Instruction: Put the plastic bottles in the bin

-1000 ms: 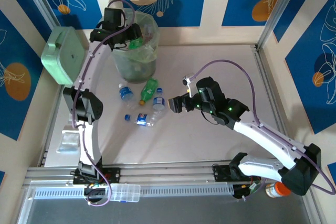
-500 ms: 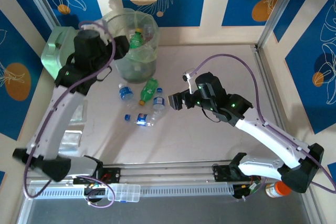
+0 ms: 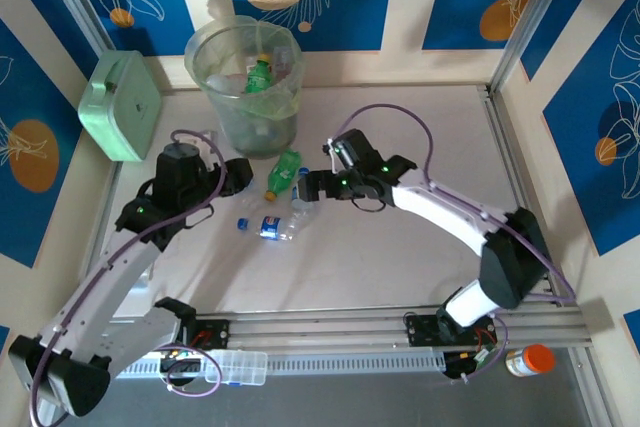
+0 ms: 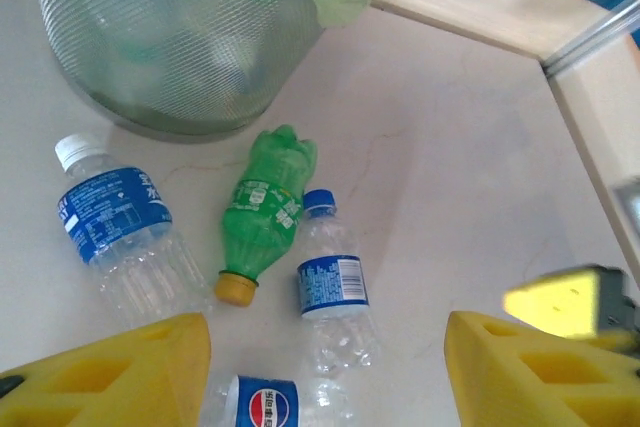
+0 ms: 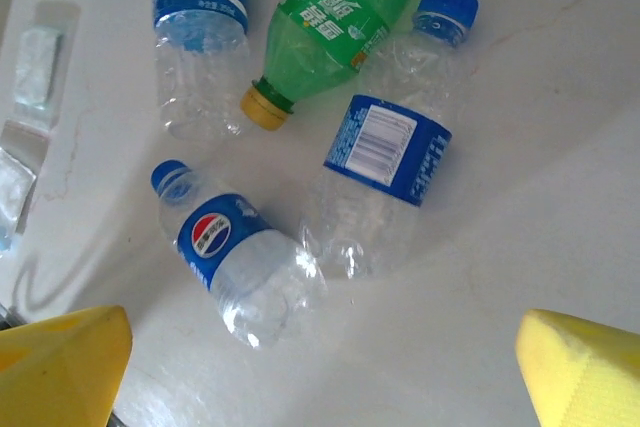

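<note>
The bin [image 3: 232, 119] stands at the back of the table, with a green bottle [image 3: 260, 75] among the bottles inside it; its ribbed wall [image 4: 170, 37] also shows in the left wrist view. In front of it several plastic bottles lie on the table: a green one with a yellow cap [image 3: 284, 171] [image 4: 265, 212] [image 5: 335, 7], a clear one with a blue cap [image 3: 302, 197] [image 4: 333, 287] [image 5: 385, 167], a Pepsi-labelled one [image 3: 272, 228] [image 5: 235, 257], and a white-capped one [image 4: 115, 222]. My left gripper [image 3: 238, 177] [image 4: 325, 357] hangs open just left of them. Open too, my right gripper [image 3: 312, 185] [image 5: 320, 367] is just right of them, empty.
A mint-green box [image 3: 120, 105] sits at the back left next to the bin. Clear plastic packets [image 5: 30, 67] lie on the table's left side. A clear case [image 3: 235, 367] rests on the near rail, and an orange-capped item [image 3: 530, 359] at the near right.
My left arm has swung from the bin's rim to above the table beside the bottles, leaving a green bottle in the bin. My right gripper has moved left toward the bottles.
</note>
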Available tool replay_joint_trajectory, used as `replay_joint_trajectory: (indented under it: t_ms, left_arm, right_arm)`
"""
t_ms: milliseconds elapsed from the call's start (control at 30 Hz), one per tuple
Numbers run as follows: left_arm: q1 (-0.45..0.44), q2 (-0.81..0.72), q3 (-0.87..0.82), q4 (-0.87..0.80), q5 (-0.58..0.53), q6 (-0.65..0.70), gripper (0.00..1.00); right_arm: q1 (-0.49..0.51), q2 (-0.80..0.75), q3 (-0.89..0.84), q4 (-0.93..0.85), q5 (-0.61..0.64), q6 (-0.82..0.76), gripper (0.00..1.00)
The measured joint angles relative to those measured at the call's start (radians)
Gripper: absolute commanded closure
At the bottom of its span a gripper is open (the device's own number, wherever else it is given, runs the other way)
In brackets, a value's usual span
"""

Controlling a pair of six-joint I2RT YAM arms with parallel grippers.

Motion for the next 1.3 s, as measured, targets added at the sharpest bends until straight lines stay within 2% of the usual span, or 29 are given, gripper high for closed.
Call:
replay_joint_trajectory:
  t_ms: [200, 400, 533, 700, 933, 1000, 1133, 1300]
  left_arm:
    - [-0.007, -0.158, -0.072, 0.045, -0.027, 0.04, 0.39]
    - [-0.056, -0.188, -0.072, 0.057, -0.071, 0.082, 0.36]
    - [-0.077, -0.206, -0.072, 0.057, -0.103, 0.091, 0.36]
    - [-0.097, -0.235, -0.072, 0.057, -0.131, 0.108, 0.39]
    - [-0.107, -0.24, -0.072, 0.057, -0.144, 0.121, 0.41]
    - [-0.108, -0.24, -0.072, 0.057, -0.145, 0.127, 0.41]
    - [-0.108, -0.24, -0.072, 0.057, -0.147, 0.13, 0.41]
    - [-0.108, -0.24, -0.072, 0.058, -0.146, 0.135, 0.41]
  right_arm:
    - [-0.045, 0.266, 0.186, -0.047, -0.049, 0.016, 0.02]
    - [-0.07, 0.441, 0.269, -0.081, -0.098, 0.051, 0.03]
    - [-0.067, 0.512, 0.314, -0.094, -0.121, 0.071, 0.08]
    - [-0.065, 0.546, 0.324, -0.096, -0.137, 0.088, 0.15]
    - [-0.077, 0.543, 0.293, -0.055, -0.152, 0.134, 0.32]
    - [-0.087, 0.539, 0.275, -0.037, -0.165, 0.148, 0.34]
    - [-0.1, 0.52, 0.236, 0.005, -0.188, 0.168, 0.47]
    - [-0.105, 0.478, 0.168, 0.055, -0.205, 0.175, 0.47]
